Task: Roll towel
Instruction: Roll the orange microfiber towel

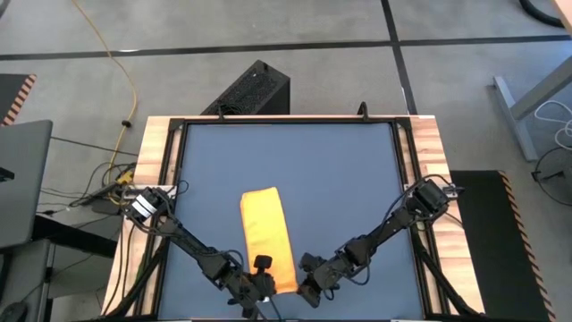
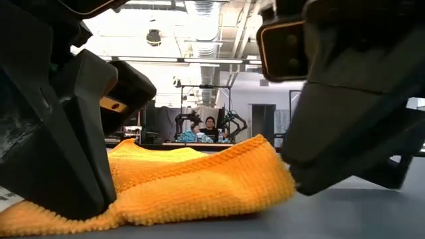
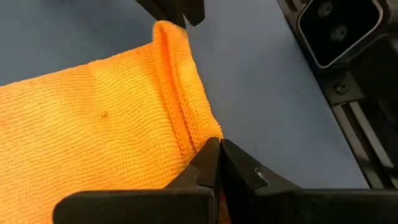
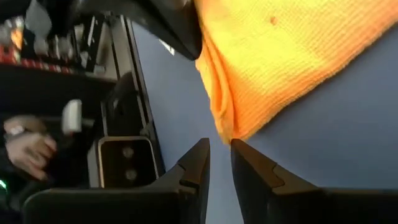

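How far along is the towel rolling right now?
Done: the towel lies folded into a narrow strip on the table. In hand: the left gripper is shut on its near corner; the right gripper sits slightly open just off the other corner. Left: the strip lies flat, so all the rolling.

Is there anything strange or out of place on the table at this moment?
Nothing stands out. The towel lies folded into a long strip on the table, its near end bunched between the left gripper, shut on its edge, and the right gripper.
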